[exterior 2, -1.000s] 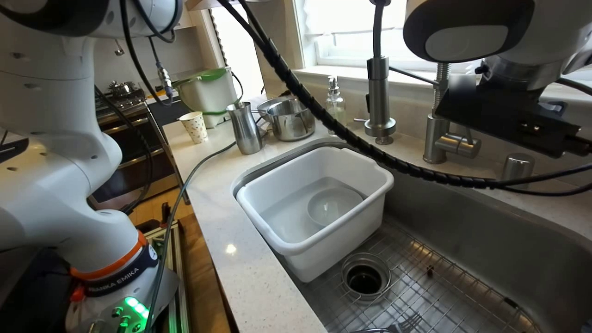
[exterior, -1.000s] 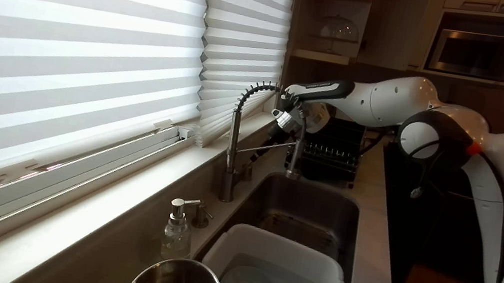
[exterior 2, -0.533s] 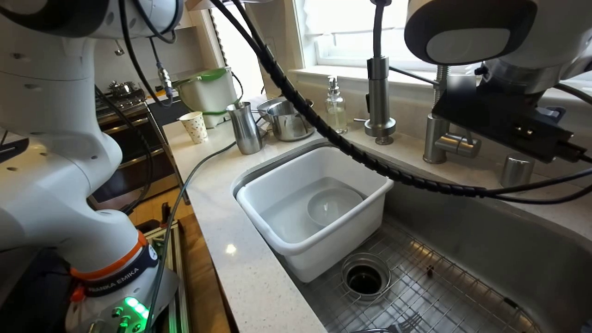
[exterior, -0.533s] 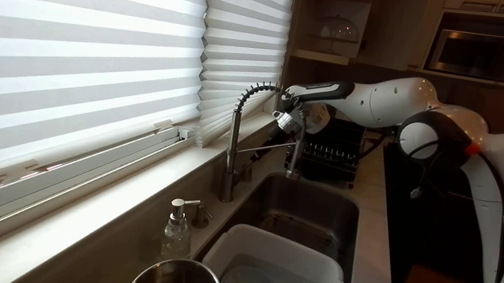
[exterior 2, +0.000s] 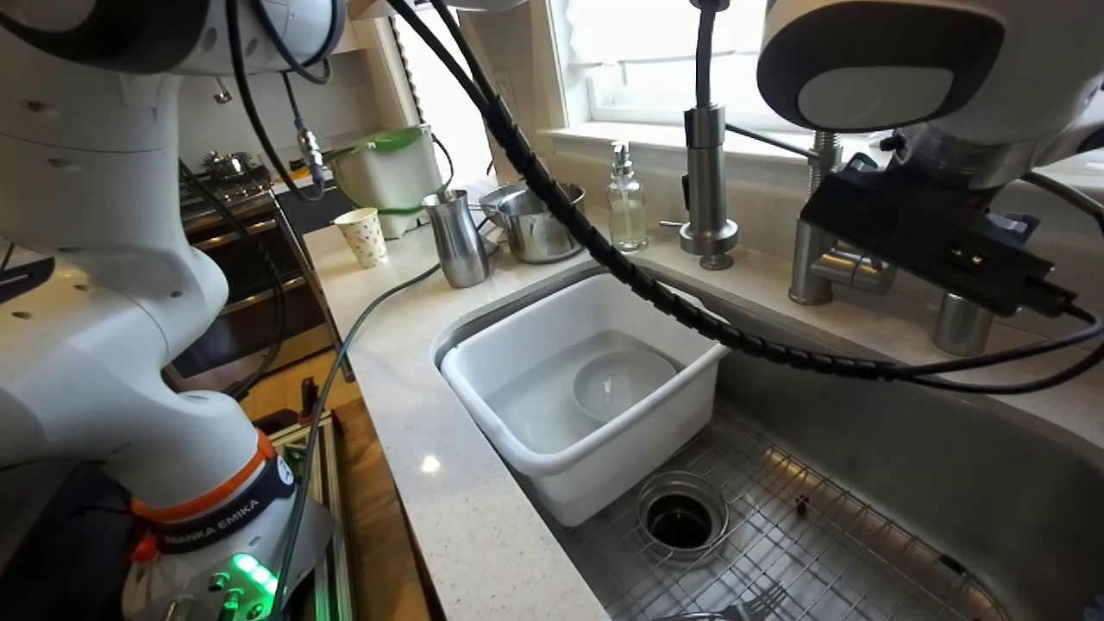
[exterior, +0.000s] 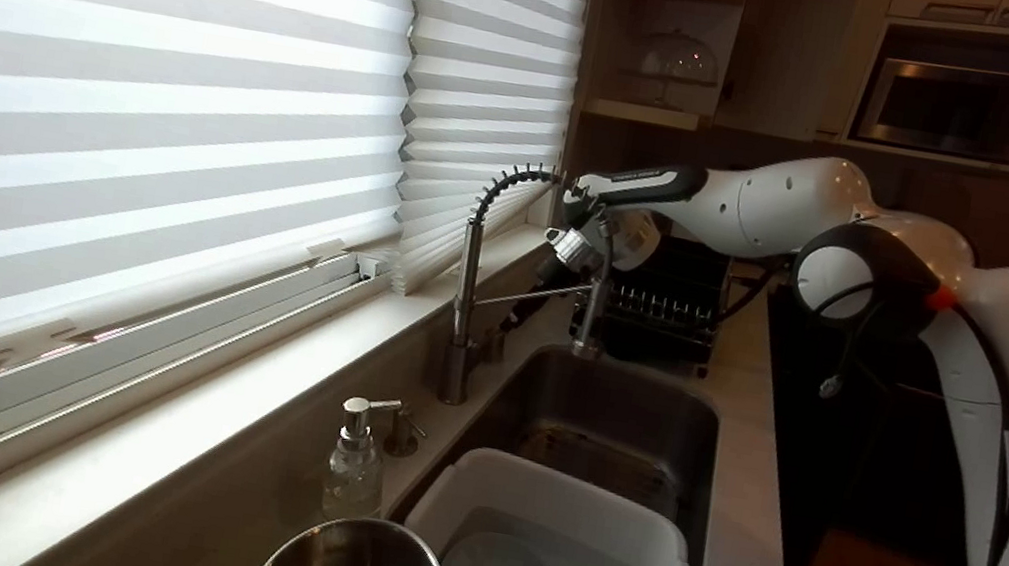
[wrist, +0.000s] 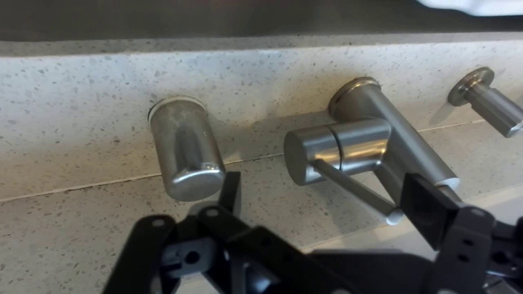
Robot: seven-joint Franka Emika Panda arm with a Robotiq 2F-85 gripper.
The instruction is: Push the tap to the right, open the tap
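Observation:
The tap is a tall silver faucet; its upright post and spray head show in an exterior view. Its base also shows in an exterior view with the side valve. In the wrist view the base carries a round valve with a thin lever. My gripper is open. The lever lies between the fingers as seen there, its tip close to the right finger; I cannot tell whether they touch. In an exterior view the dark gripper is partly behind the tap.
A short metal cylinder stands beside the left finger. A white tub with water sits in the sink. A soap dispenser, a dish rack and a hanging black cable are nearby.
The gripper and wrist have moved slightly lower and, in an exterior view, a little left. The arm's cable hangs lower over the sink. The tap has not visibly moved.

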